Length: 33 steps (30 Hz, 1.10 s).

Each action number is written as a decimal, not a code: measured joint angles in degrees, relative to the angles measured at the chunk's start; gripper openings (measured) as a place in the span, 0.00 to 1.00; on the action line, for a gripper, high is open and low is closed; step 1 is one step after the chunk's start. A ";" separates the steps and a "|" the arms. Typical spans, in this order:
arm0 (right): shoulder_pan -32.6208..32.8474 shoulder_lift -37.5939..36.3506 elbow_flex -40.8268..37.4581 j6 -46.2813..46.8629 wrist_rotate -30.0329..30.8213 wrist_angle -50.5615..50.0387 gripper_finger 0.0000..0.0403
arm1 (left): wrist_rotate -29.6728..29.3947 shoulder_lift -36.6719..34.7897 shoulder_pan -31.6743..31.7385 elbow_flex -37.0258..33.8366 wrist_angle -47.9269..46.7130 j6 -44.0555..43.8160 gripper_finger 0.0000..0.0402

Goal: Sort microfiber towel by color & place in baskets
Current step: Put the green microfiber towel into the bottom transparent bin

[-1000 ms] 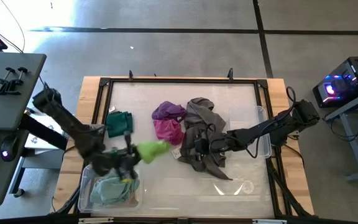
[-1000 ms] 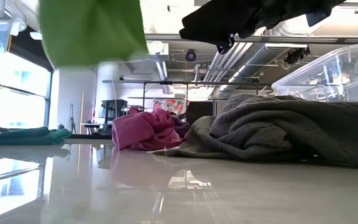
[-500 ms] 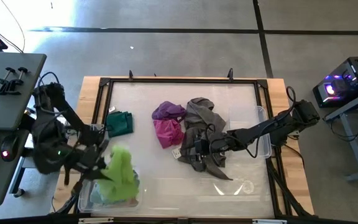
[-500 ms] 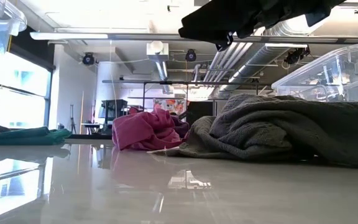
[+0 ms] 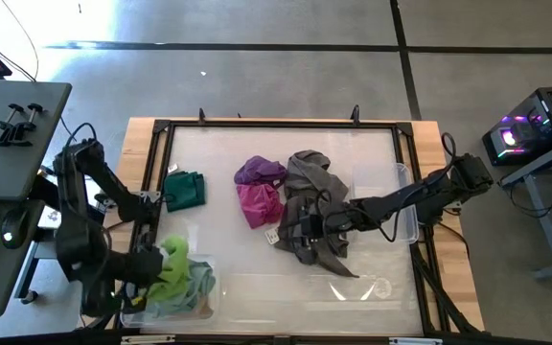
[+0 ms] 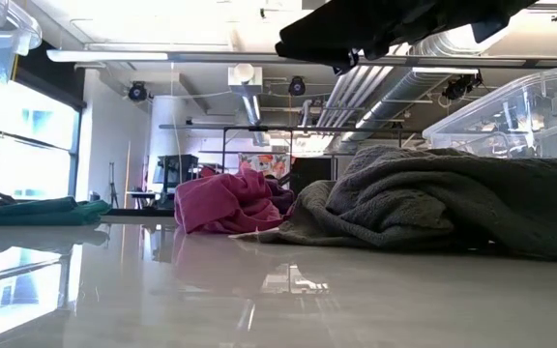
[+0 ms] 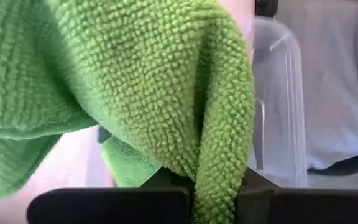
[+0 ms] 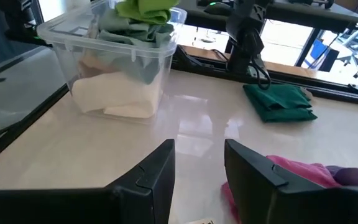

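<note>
Lime green towel point(image 5: 175, 265), a nubby looped-pile cloth, lies draped over the near-left corner of the table, on top of the small clear plastic basket point(image 5: 209, 305). Your left gripper point(image 5: 151, 264) sits at that basket's edge with its fingers closed on a fold of the cloth; the left wrist view shows the pile bunched between the two dark fingers. Inside the basket, under the green, you can see pale blue and white cloths point(image 8: 124, 99) pressed against the transparent wall. Your right gripper point(image 5: 290, 228) hovers over the crumpled grey towel point(image 5: 314, 206) at mid-table, its fingers point(image 8: 157, 171) parted and holding nothing. Just beside the grey heap lie the magenta towel point(image 5: 260, 201) and, touching it on the far side, the purple towel point(image 5: 259, 172), both loosely wadded. Well to their left rests the dark green towel point(image 5: 184, 189), folded roughly square. The second clear basket point(image 5: 402, 174) stands at the right edge of the glossy white table point(image 5: 257, 139), partly covered by the right arm.
</note>
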 joint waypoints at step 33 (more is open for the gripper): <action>-1.14 0.00 0.00 -1.18 0.04 -2.86 0.33 | 16.20 2.53 10.04 2.64 11.33 -7.20 0.35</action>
